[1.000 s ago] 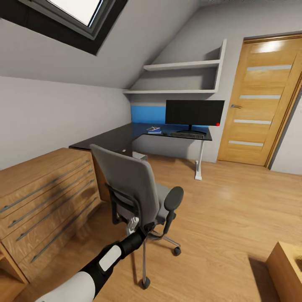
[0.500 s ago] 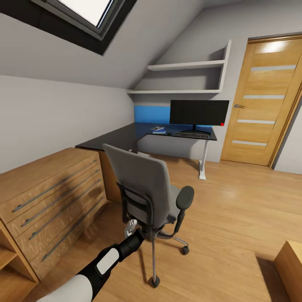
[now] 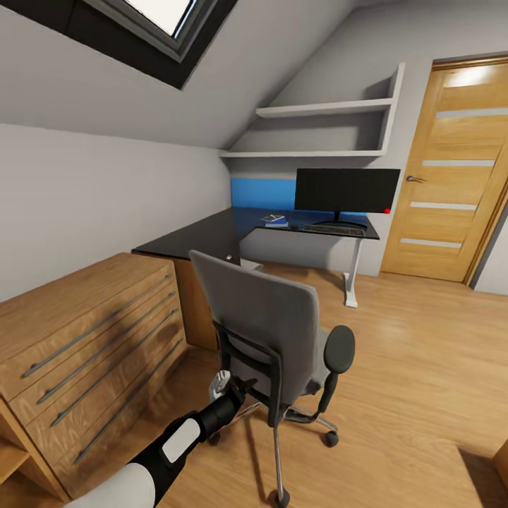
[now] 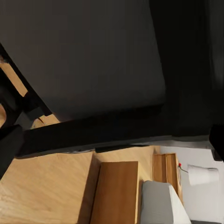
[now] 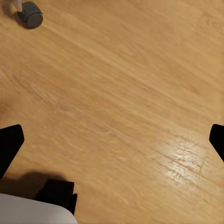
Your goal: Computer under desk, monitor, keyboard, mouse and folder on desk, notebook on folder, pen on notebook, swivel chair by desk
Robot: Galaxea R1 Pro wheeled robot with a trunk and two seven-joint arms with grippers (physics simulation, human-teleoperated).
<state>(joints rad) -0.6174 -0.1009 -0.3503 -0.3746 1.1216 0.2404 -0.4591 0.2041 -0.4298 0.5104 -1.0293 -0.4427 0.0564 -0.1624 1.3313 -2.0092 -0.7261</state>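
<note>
Reaching forward, the left gripper [image 3: 227, 384] is at the lower back frame of the swivel chair [image 3: 271, 331], its jaws open against it. The chair stands on the wood floor [image 3: 416, 353] between a wooden dresser [image 3: 77, 339] and the desk [image 3: 212, 236]. On the far desk sit the monitor [image 3: 347, 190], keyboard [image 3: 334, 229] and folder [image 3: 276, 221]. The right gripper's [image 5: 112, 140] jaws are released above bare floor, 1 caster [image 5: 30, 14] nearby.

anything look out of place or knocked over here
Nothing is spilled or toppled. The swivel chair stands out in the room, well short of the desk, its back to the camera. On the desk, monitor, keyboard and folder sit tidy.
</note>
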